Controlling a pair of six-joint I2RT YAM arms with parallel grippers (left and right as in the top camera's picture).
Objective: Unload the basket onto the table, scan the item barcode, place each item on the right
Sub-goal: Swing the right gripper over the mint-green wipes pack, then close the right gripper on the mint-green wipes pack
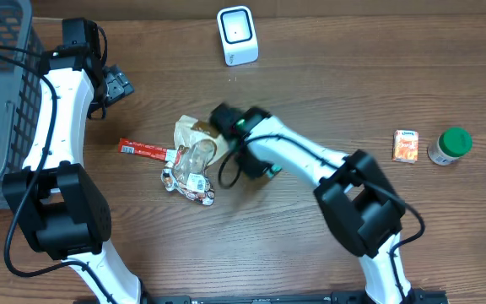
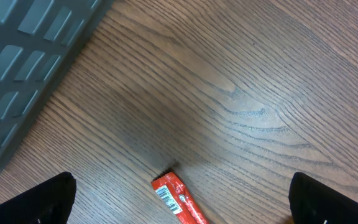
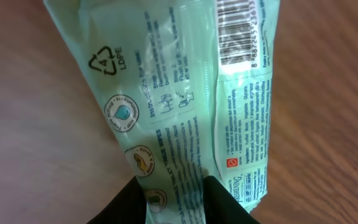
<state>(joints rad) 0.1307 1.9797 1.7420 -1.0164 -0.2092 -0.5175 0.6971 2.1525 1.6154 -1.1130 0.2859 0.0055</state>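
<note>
Pickup done: right jaws nipped shut on green wipes pack (image 3: 166, 93), barcode (image 3: 236, 28) exposed, low over bench (image 1: 310, 84) middle. Left jaws wide open, empty. Remaining: carry to scanner (image 1: 237, 34), 1 scan.

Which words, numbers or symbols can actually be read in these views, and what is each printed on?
"4" inside a recycling triangle, with "LDPE" beside it: green packet, right wrist view.
"Instructions for use:": same packet.
Barcode digits starting "8 887": same packet; the rest is blurred, as is the small print.
Red stick packet: barcode visible, print too small to read.
Orange box: label too small to read.
</note>
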